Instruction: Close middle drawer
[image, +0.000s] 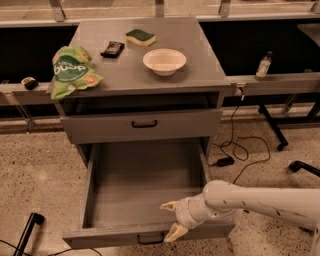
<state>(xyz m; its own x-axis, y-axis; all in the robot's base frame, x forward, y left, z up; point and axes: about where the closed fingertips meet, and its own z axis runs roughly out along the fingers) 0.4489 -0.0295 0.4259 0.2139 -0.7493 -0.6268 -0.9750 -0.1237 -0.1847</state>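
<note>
The middle drawer (145, 180) is pulled far out of the grey cabinet; its long grey tray holds nothing. Its low front panel (110, 236) runs along the bottom of the view, with the small black bar handle (150, 239) at its centre. My gripper (171, 219) is at the end of the white arm that comes in from the right. It is open, with one cream fingertip (167, 205) over the tray and the other (175, 233) at the front panel, just right of the handle. The top drawer (144, 125) above is shut.
The cabinet top (200, 70) carries a green chip bag (71, 71), a black object (112, 48), a green sponge (140, 37) and a white bowl (164, 61). A bottle (263, 65) stands on the right ledge. Cables (240, 150) and chair legs (280, 135) lie on the floor at right.
</note>
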